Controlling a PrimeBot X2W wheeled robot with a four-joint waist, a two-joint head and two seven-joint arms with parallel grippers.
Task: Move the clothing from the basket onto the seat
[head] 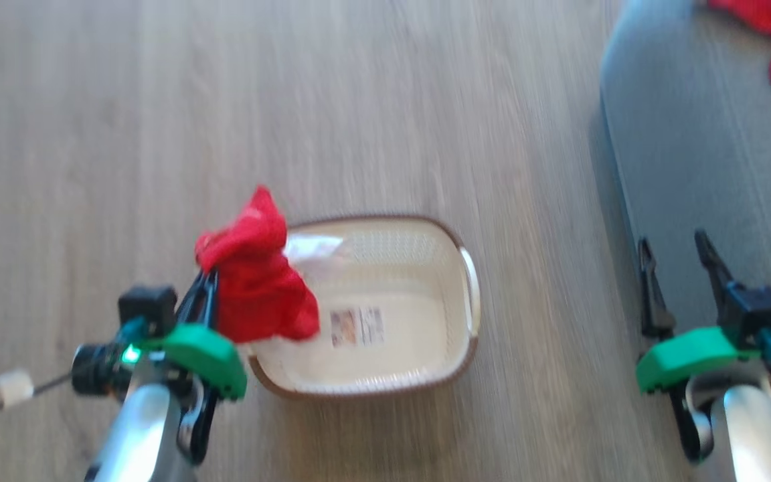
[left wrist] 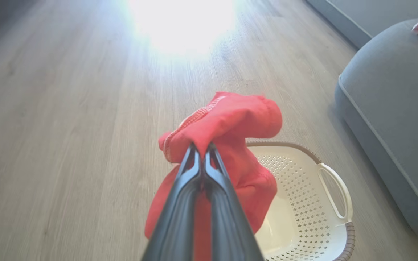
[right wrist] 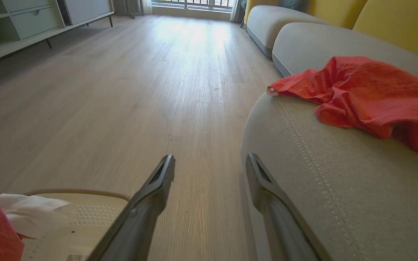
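Mid-carry: the left hand point(left wrist: 202, 148), pinched shut on the clothing point(left wrist: 230, 119), holds it above the left end of the basket point(left wrist: 296, 188), while the right hand point(head: 672, 242) hovers open and empty beside the seat point(left wrist: 394, 90), where the load must next swing

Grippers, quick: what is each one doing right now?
Left gripper: closed, holding the clothing.
Right gripper: open, holding nothing.
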